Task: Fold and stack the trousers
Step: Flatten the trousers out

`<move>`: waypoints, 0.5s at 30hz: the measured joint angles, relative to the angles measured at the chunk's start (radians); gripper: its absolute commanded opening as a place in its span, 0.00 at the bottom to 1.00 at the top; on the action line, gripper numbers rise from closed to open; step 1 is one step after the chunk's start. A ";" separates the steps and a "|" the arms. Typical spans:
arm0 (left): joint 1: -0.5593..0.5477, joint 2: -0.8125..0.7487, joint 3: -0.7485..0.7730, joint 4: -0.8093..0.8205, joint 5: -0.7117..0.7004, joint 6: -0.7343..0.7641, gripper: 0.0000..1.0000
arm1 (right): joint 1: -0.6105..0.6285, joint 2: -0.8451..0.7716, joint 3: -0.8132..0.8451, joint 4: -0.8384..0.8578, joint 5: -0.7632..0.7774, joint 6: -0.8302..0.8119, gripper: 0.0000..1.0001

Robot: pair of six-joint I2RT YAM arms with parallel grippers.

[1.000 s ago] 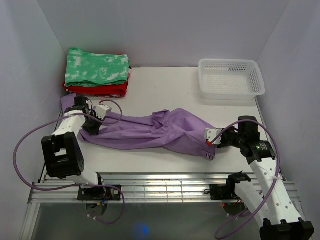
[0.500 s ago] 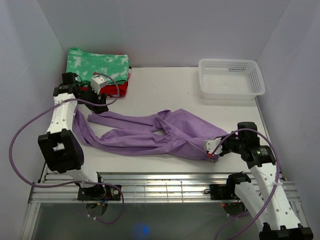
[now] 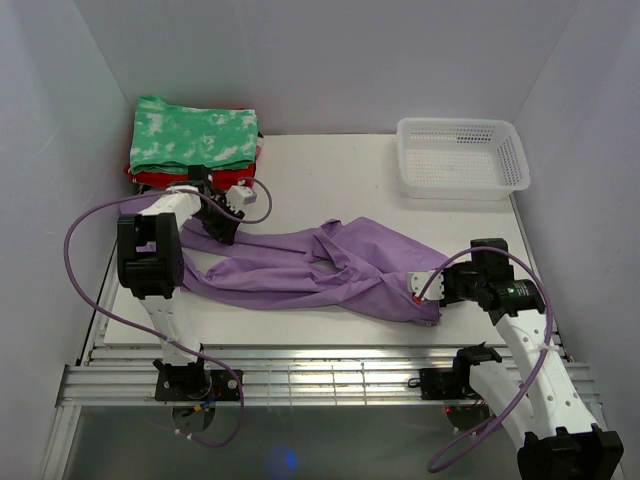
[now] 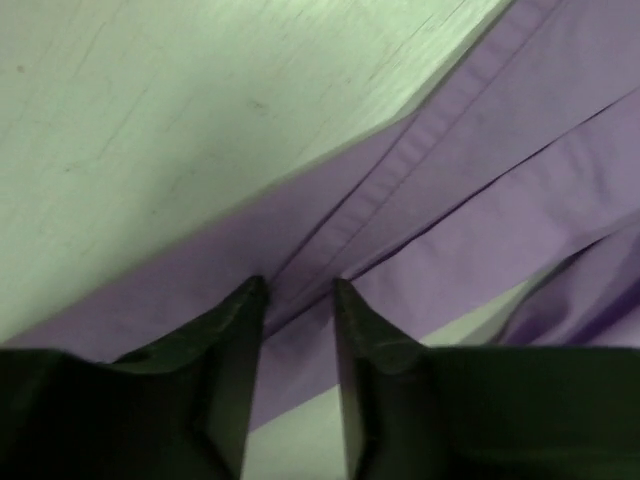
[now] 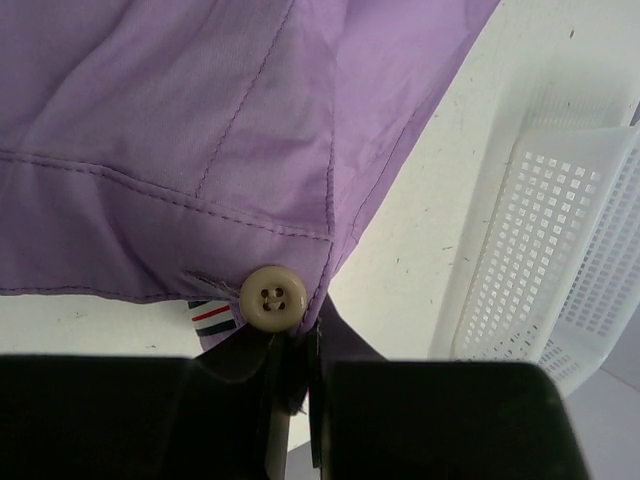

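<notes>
- The green-and-white folded garment (image 3: 193,135) lay on the red one (image 3: 165,179) at the far left corner of the tabletop (image 3: 330,165), unmoved since half a second before.
- The left gripper (image 3: 222,222) had swung away from the stack, right and towards the near edge, and come down onto a trouser leg. Its jaws stood narrowly apart with a hem ridge running between their tips (image 4: 250,296). I cannot tell whether they pinched the cloth.
- The trousers (image 3: 330,265) lay spread across the middle of the tabletop, from just near the stack to the near right. The left leg end lay by the left edge.
- The right gripper (image 3: 428,298) had hardly shifted, its jaws clenched on the waistband corner just beside the button (image 5: 273,297).
- The white basket (image 3: 460,155) sat at the far right corner, apart from the cloth.
</notes>
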 measured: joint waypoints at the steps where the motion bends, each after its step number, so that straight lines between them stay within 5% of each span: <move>1: 0.002 -0.001 -0.006 0.011 -0.021 0.007 0.30 | -0.003 0.005 0.000 0.002 0.004 0.000 0.08; 5: 0.027 -0.018 -0.031 0.031 -0.092 0.038 0.00 | -0.016 0.017 0.000 0.005 0.023 -0.002 0.08; 13: 0.296 -0.023 0.012 -0.005 -0.177 0.122 0.00 | -0.058 0.052 0.000 0.008 0.060 -0.024 0.08; 15: 0.355 -0.034 0.021 -0.006 -0.202 0.147 0.00 | -0.060 0.063 0.000 0.010 0.064 -0.028 0.17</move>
